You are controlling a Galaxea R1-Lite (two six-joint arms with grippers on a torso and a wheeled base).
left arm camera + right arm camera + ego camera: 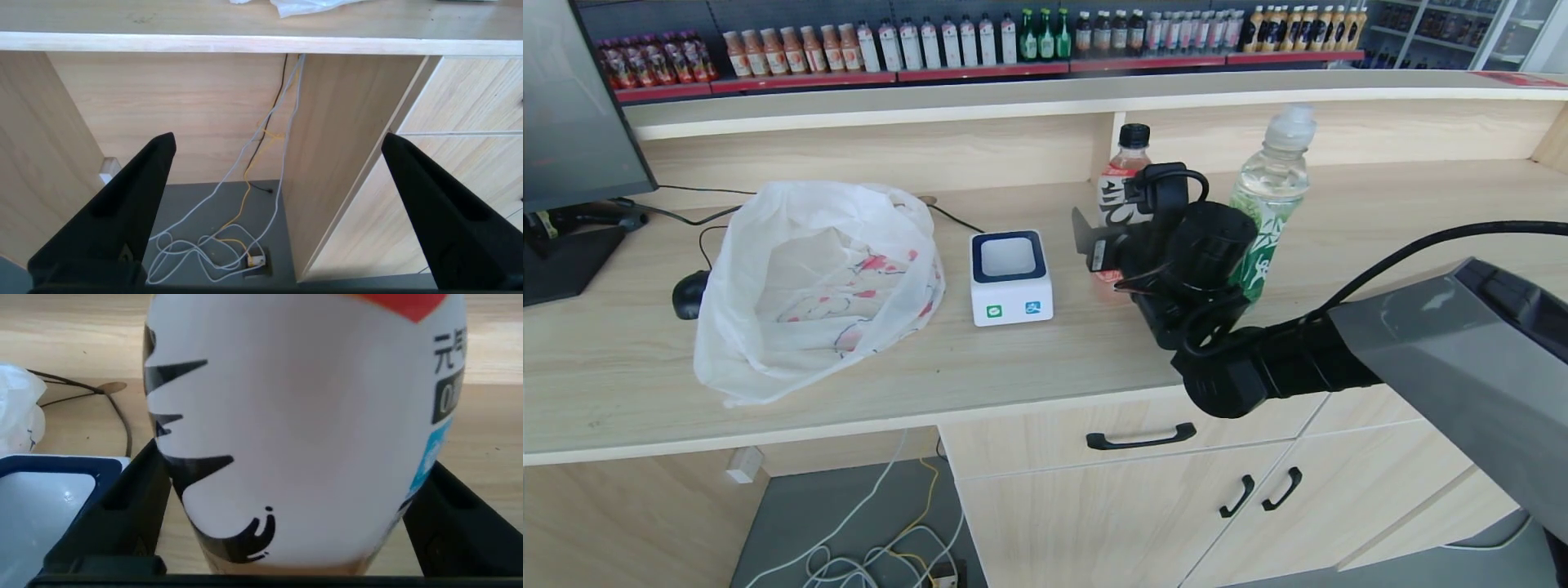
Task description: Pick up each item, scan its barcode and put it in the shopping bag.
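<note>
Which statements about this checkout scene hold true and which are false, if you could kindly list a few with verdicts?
1. The shopping bag lies on the counter, on the robot's left of the scanner. True.
2. The right gripper is at the scanner. False: it is at the black-capped bottle.
3. The left gripper is open, below the counter's top. True.
4. The scanner lies inside the shopping bag. False: it stands on the counter beside the bag.

The tabletop [1045, 359] is lit brightly and evenly from above; soft shadows are cast beside the shopping bag [817, 286].
</note>
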